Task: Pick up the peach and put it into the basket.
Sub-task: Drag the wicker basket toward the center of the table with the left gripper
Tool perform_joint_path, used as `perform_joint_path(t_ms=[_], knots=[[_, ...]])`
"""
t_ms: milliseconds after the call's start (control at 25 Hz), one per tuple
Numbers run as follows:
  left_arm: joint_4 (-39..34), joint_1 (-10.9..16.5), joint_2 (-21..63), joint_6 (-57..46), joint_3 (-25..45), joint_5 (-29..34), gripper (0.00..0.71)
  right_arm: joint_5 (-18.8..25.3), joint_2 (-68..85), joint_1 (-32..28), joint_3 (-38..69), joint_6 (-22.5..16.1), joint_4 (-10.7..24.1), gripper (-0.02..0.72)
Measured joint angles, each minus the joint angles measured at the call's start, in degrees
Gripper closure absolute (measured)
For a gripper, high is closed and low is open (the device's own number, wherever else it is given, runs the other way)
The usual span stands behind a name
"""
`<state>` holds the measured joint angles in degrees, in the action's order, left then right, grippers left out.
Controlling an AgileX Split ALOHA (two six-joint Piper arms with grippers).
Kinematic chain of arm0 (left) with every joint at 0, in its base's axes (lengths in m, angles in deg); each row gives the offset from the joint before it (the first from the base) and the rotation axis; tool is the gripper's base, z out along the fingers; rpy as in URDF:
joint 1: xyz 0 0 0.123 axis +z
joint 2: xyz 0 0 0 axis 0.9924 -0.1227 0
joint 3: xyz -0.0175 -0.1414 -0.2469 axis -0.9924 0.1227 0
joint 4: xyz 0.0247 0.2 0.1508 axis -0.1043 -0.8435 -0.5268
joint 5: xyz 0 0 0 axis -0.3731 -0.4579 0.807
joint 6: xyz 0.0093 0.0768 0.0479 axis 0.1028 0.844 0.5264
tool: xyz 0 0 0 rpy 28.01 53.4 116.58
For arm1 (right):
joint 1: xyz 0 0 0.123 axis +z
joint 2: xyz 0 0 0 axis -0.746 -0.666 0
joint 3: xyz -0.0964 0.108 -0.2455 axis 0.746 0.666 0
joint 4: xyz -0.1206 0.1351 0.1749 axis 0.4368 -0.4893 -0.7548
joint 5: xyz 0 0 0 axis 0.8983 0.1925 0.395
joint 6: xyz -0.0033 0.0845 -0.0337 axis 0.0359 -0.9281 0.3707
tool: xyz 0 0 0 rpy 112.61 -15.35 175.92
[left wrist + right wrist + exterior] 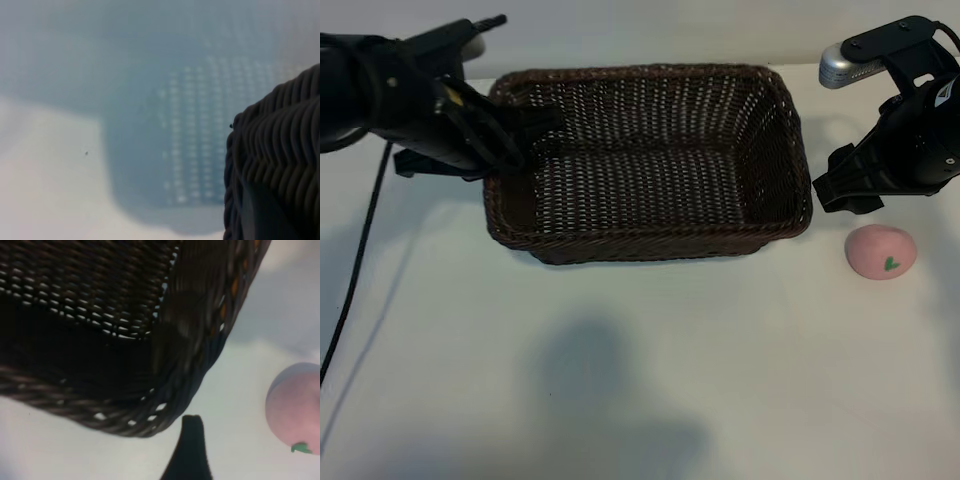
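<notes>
At the left of the exterior view, the left end effector (515, 135) reaches over the left rim of the basket (650, 245). Its fingers look nearly pressed together, apparently on the wicker edge, though whether they truly pinch it I cannot tell. The basket is over the back of the white tabletop (620, 380), and nothing shows inside it. To its right the right end effector (850, 190) hangs just past the basket's right wall with its fingers spread and nothing between them. The peach (881, 251) lies on the tabletop below and slightly right of it, near the basket's right corner but apart from it.

By my reading the task has barely begun: the peach is not yet grasped, so the pick-up, the carry over the rim and the release are all left.

The left wrist view shows only a close piece of woven rim (280, 160) and the white tabletop beyond, with the basket's shadow on it; the peach is absent there. The right wrist view gives what the exterior cannot: the basket corner (185, 365) from close by, one dark fingertip (192, 440), and the peach (295, 410) with its green mark off to the side, not between the fingers.
</notes>
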<state>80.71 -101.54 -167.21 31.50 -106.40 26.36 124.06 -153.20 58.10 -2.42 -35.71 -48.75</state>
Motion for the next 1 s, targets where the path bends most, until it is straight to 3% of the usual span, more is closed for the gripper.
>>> perform_joint_path(t_ms=[200, 600, 1000], knots=[[2.86, 0.0, -3.91, 2.53, -0.46, -2.9, 0.553, 0.0, 0.0, 0.0, 0.0, 0.0, 0.0, 0.108], [18.2, 0.0, -11.59, 18.15, -4.48, -4.03, 0.553, 0.0, 0.0, 0.0, 0.0, 0.0, 0.0, 0.108], [19.19, 0.04, -15.63, 19.4, -4.65, -5.29, 0.553, 0.0, 0.0, 0.0, 0.0, 0.0, 0.0, 0.108]])
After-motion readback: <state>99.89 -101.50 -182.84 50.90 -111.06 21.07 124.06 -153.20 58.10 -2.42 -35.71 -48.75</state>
